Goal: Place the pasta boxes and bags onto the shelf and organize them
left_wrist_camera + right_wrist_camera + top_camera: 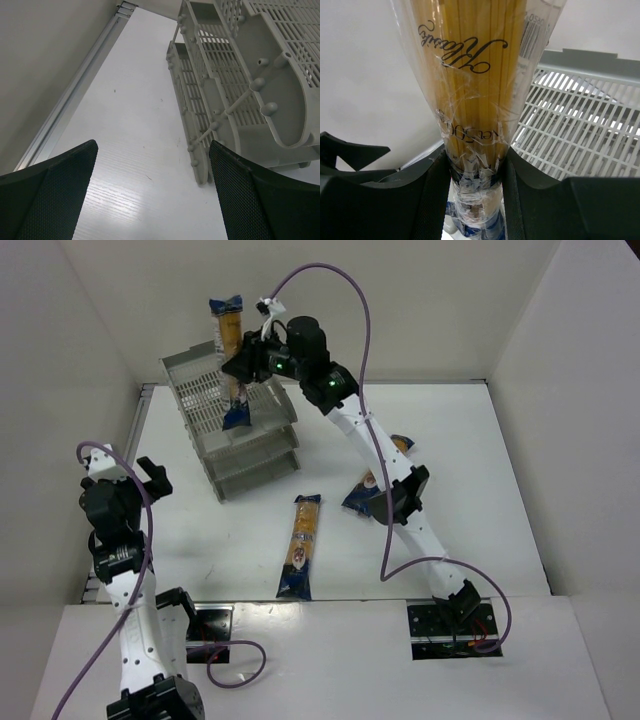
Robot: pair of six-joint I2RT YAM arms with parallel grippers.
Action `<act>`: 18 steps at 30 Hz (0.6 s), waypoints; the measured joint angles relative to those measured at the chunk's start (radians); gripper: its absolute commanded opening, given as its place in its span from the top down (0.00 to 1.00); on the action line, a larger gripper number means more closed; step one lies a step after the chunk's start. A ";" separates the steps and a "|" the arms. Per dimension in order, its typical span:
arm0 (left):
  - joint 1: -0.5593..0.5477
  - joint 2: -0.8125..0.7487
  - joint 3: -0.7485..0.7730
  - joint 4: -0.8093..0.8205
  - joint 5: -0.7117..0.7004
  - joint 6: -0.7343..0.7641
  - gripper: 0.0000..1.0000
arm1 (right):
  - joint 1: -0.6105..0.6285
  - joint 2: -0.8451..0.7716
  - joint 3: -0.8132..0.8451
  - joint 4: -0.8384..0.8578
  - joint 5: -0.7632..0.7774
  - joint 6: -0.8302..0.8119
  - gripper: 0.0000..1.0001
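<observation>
A long bag of yellow pasta [228, 330] stands nearly upright over the top tier of the grey shelf [205, 380], its blue lower end near the tray bottom. My right gripper [248, 365] is shut on its lower part. The right wrist view shows the bag [470, 75] pinched between the pads of that gripper [475, 190], with the slotted tray [580, 130] behind. A second bag [300, 545] lies flat on the table. A third bag [360, 497] lies partly hidden under the right arm. My left gripper [125, 470] is open and holds nothing, left of the shelf [240, 85].
White walls enclose the table at the back, left and right. An aluminium rail [75, 95] runs along the left wall's foot. A purple cable [345, 285] loops above the right arm. The left gripper [155, 195] hovers over bare tabletop [135, 150].
</observation>
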 measured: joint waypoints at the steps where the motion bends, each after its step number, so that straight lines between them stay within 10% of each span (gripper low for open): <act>1: 0.000 -0.001 0.000 0.000 0.000 0.000 0.01 | 0.003 0.002 -0.002 -0.002 0.005 -0.004 1.00; 11: 0.000 -0.006 -0.013 0.001 0.000 -0.002 0.01 | 0.023 0.006 -0.026 -0.004 0.102 -0.085 0.94; 18: 0.000 -0.022 -0.017 0.001 -0.001 -0.003 0.01 | 0.044 0.007 -0.026 -0.003 0.170 -0.138 0.65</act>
